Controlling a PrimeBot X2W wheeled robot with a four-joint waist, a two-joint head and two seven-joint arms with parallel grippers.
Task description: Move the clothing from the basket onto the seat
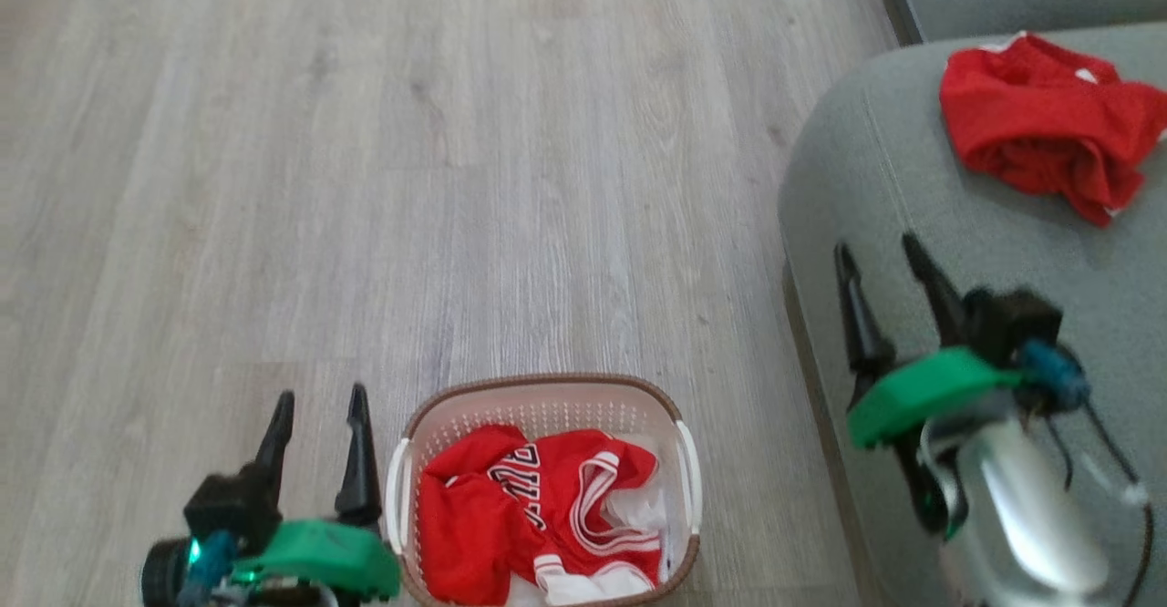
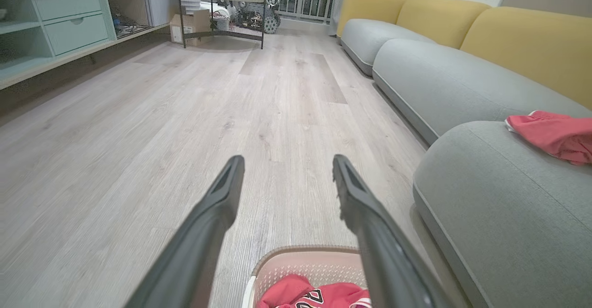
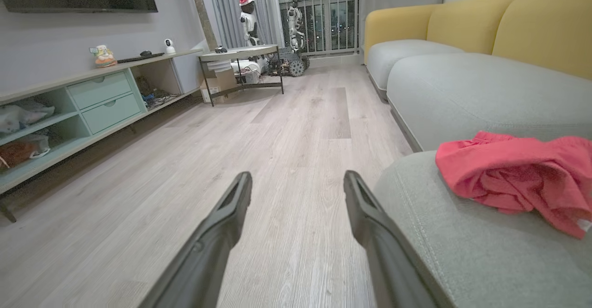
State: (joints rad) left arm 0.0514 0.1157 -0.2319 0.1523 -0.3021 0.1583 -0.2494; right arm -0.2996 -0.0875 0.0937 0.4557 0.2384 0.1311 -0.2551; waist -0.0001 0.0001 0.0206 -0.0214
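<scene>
A red jersey (image 1: 538, 507) with white trim and black lettering lies crumpled in the cream basket (image 1: 547, 390) on the floor, at the bottom middle of the head view; the jersey (image 2: 314, 294) and the basket (image 2: 300, 257) also show in the left wrist view. A second red garment (image 1: 1048, 124) lies bunched on the grey-green seat (image 1: 912, 179) at the right, and shows again as the garment (image 3: 513, 174) on the seat (image 3: 462, 248). My left gripper (image 1: 317, 397) stands open just left of the basket, empty. My right gripper (image 1: 880, 247) is open and empty over the seat's front edge.
Pale wood floor (image 1: 410, 151) spreads ahead. More grey cushions with yellow backs (image 2: 439, 16) run along the right. A pale green drawer unit (image 3: 101, 100) lines the left wall, with a small table (image 3: 240, 53) and toy robots at the far end.
</scene>
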